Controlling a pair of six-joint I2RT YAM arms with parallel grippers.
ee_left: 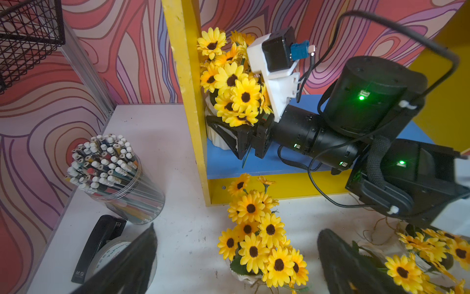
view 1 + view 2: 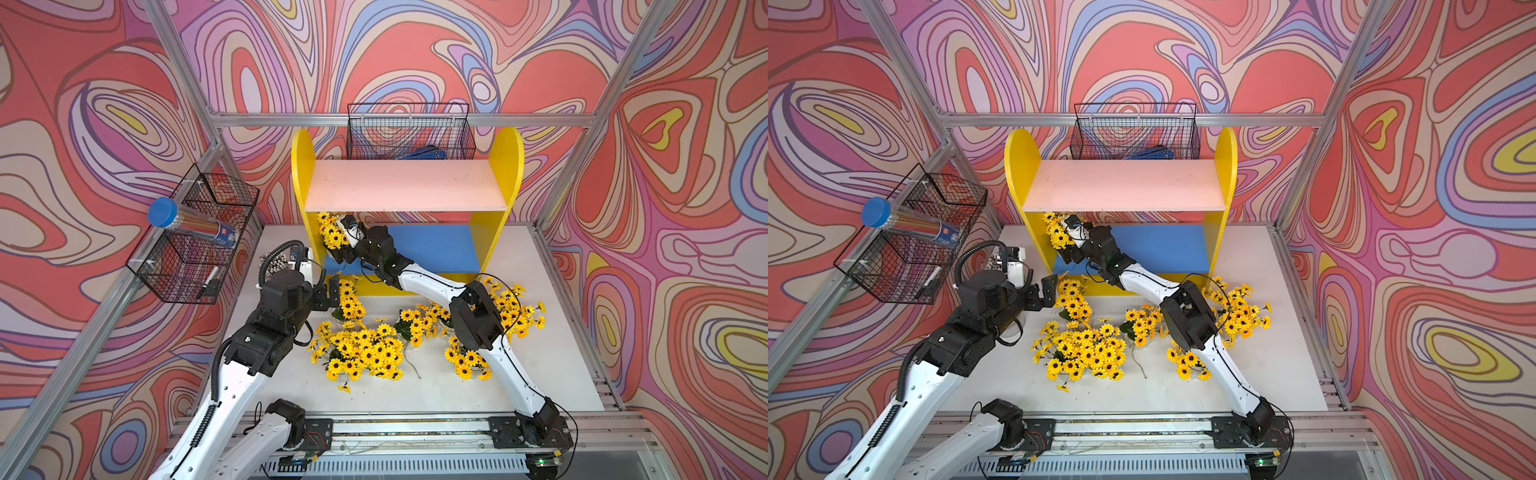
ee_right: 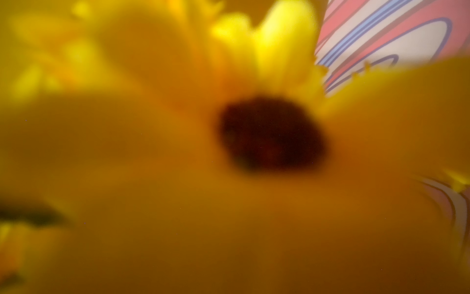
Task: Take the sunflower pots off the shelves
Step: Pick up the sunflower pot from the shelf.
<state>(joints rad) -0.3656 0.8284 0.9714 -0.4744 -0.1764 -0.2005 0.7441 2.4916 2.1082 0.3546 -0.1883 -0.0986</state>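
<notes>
On the near table (image 2: 415, 390), several sunflower pots (image 2: 365, 349) crowd together, blooms overlapping, under and beside both arms. The left arm rises from the near left edge, its wrist bent level. The left fingers (image 1: 338, 257) hang spread wide and empty over the table, with one pot (image 1: 256, 244) below them. Just left of them lie a black stapler (image 1: 99, 244) marked "M&G" and a clear cup of pencils (image 1: 114, 178); the print on the white roll by the stapler is too blurred to read.

The right arm (image 2: 473, 316) runs from the near right corner, its elbow raised above the pots, and reaches leftward into the shelves (image 2: 303, 166). The last pot (image 1: 216, 137) stands on the blue board (image 2: 436, 245), tight against the yellow side panel, with the pink board (image 2: 403, 185) overhanging it. One of the right fingers (image 1: 226, 135) lies along its white side. The other is hidden, so I cannot tell whether they grip. Its blooms (image 3: 269, 132) fill the right wrist view.

Black wire baskets (image 2: 195, 237) hang on the walls beyond.
</notes>
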